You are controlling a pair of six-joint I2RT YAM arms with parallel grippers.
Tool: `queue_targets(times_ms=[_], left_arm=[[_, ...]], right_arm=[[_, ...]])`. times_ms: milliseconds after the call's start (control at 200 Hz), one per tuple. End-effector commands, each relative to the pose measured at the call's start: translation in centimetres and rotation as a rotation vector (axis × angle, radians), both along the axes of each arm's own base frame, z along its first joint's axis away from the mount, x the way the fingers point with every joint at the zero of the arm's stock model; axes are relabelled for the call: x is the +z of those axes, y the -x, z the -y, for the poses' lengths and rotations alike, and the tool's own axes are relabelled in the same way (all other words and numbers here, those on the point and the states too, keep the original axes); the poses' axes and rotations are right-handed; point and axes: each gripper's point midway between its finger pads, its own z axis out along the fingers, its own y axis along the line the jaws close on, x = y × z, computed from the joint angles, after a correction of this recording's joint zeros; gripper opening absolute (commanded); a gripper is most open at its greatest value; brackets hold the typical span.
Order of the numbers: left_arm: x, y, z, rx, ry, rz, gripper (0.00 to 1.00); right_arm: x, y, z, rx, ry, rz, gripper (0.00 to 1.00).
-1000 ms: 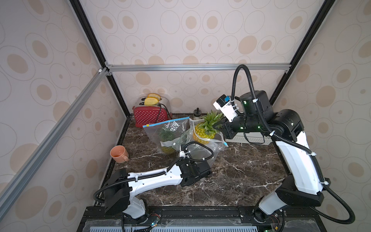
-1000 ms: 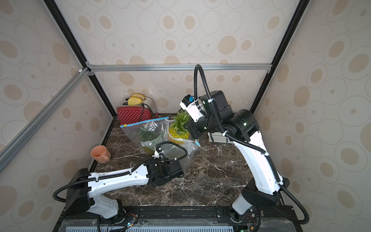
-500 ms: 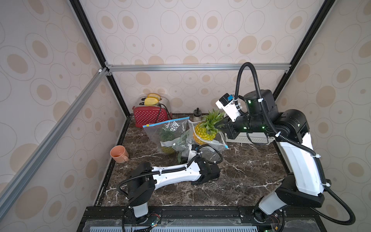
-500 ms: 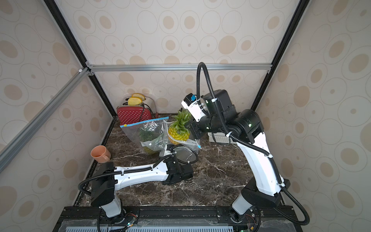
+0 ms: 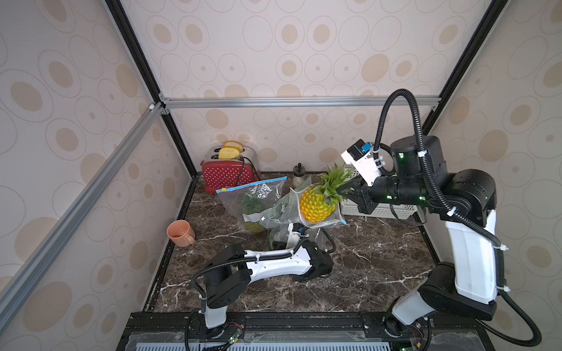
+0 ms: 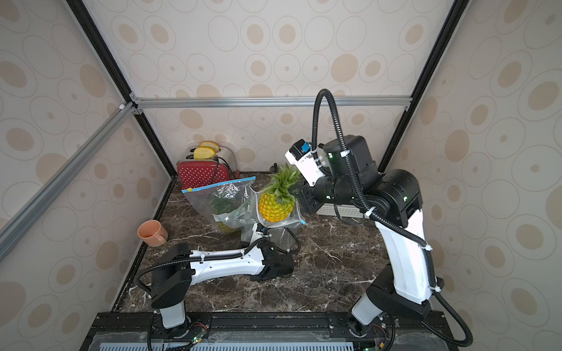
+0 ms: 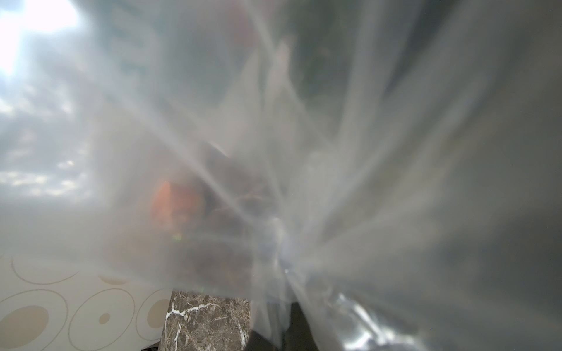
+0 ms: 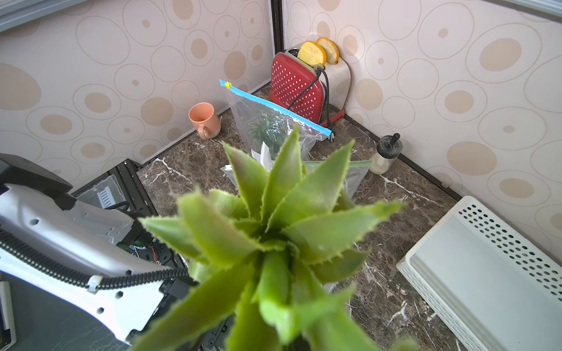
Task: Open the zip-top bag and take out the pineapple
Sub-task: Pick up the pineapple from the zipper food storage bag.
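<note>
right gripper (image 5: 349, 192) clenched on the leafy crown of the pineapple (image 5: 316, 206), held just beside its jaws above the marble tabletop (image 5: 380, 249). clear zip-top bag (image 5: 281, 212) drapes loosely around the fruit. below, left gripper (image 5: 279, 240) pinches the bag's crumpled end.

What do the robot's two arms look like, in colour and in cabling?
Both the left arm and the right arm have white links between black joints. A black ribbed hose runs along each. The right one carries small green lights and a white wrist camera.
</note>
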Motion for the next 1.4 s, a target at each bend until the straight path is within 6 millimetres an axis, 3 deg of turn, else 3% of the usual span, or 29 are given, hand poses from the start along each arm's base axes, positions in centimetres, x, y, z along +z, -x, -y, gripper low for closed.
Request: queue_targets(times_ms=[0, 140, 446, 621, 676, 741, 881, 1092, 1262, 1392], left_arm=[[-2.0, 1.3, -1.2, 0.023, -0.066, -0.083, 0.00], [-3.5, 1.7, -1.4, 0.030, -0.061, -0.122, 0.00], [-4.1, 1.5, -1.6, 0.064, -0.084, -0.103, 0.00], [-3.6, 1.4, -1.7, 0.094, -0.066, -0.058, 0.70], [-3.0, 1.4, -1.6, 0.091, -0.044, -0.034, 0.82], [-2.1, 1.6, -1.6, 0.085, -0.009, -0.008, 0.89], [0.6, 2.6, -1.0, 0.016, 0.117, 0.062, 0.94], [3.8, 6.0, 2.8, -0.221, 0.447, 0.084, 0.96], [5.6, 7.3, 0.9, -0.285, 0.772, 0.089, 0.92], [9.8, 7.3, -0.4, -0.340, 1.017, 0.164, 0.92]], right_arm=[[4.3, 0.1, 1.5, -0.030, -0.098, 0.155, 0.00], [4.8, 0.7, 2.4, -0.040, -0.105, 0.169, 0.00], [4.8, 1.4, 2.7, -0.024, -0.117, 0.161, 0.00], [4.5, 1.6, 2.8, -0.020, -0.110, 0.148, 0.00], [4.2, 1.7, 2.6, -0.011, -0.106, 0.137, 0.00], [3.9, 1.7, 2.4, -0.005, -0.101, 0.127, 0.00], [3.5, 1.6, 2.4, -0.002, -0.086, 0.123, 0.00], [1.9, 1.7, 2.4, 0.010, -0.028, 0.097, 0.00], [0.7, 1.8, 2.9, 0.012, 0.016, 0.083, 0.00], [0.1, 2.2, 2.8, 0.029, 0.025, 0.066, 0.00]])
